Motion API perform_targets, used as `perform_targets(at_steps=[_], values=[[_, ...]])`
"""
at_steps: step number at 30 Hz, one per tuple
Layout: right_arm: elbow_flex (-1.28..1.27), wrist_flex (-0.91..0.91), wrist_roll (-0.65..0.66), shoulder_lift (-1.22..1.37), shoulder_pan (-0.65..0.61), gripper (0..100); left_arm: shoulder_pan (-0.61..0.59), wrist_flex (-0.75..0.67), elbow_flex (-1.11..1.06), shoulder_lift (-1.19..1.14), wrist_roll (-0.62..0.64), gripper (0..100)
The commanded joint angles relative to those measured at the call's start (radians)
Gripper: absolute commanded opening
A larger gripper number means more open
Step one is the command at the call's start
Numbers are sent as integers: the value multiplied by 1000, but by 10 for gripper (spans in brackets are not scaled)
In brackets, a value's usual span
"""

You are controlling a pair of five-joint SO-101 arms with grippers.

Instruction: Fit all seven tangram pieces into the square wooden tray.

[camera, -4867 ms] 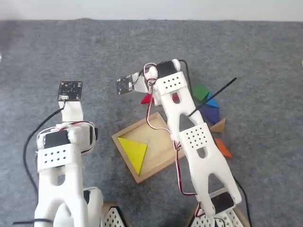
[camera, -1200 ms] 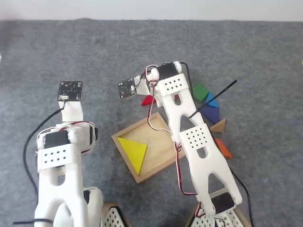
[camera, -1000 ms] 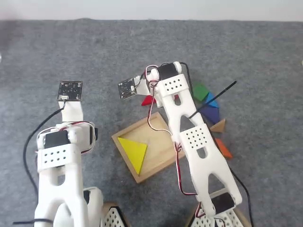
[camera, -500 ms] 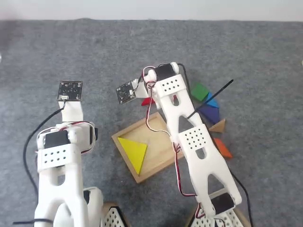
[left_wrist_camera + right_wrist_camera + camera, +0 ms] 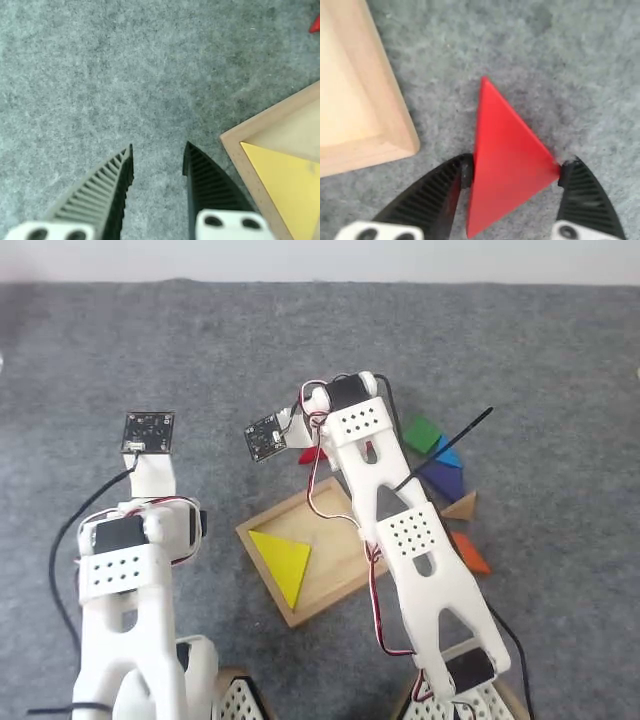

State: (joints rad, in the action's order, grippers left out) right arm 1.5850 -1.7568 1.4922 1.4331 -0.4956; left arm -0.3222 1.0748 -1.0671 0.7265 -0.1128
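Note:
The square wooden tray lies at the table's middle with a yellow triangle inside it. Just beyond the tray's far corner, my right gripper is shut on a red triangle, one finger against each side. From the high view, the red triangle peeks out beneath the right wrist. The tray's corner lies close beside the piece. My left gripper stands open over bare carpet, beside the tray's near-left corner and the yellow triangle.
Loose pieces lie right of the right arm: green, blue, purple, a wood-coloured triangle and an orange one. A thin black rod crosses above them. Grey carpet covers the table.
The right wrist has shifted slightly left, with the red triangle between its fingers. The left arm has not moved.

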Motion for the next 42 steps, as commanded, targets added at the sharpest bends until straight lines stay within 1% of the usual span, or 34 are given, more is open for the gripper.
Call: perform_targets(at_steps=[1,6,9,14,23,29,32,34,36,37,39,40,42], values=[[-49,-39,11,16,-50,262,3,-11,5,28,6,166],[-44,-39,9,16,-48,259,3,-11,5,28,6,166],[-40,-41,-35,-2,-45,259,2,-11,5,28,6,166],[-81,-41,-147,-88,-25,259,2,-11,5,28,6,166],[-318,-41,-206,-311,12,258,2,-11,5,29,6,166],[-491,-42,-233,-550,31,258,2,-11,5,29,6,166],[-634,-42,-305,-677,22,258,2,-11,5,29,6,166],[-736,-42,-388,-754,12,258,2,-11,5,29,6,166],[-822,-38,-474,-811,2,238,2,-11,5,29,6,166],[-852,-31,-496,-828,1,220,3,-11,5,29,6,166],[-861,-5,-486,-832,8,200,5,-11,5,29,8,166],[-862,10,-451,-829,22,210,5,-11,5,29,9,166],[-862,35,-361,-809,42,274,5,-11,5,29,9,166]])
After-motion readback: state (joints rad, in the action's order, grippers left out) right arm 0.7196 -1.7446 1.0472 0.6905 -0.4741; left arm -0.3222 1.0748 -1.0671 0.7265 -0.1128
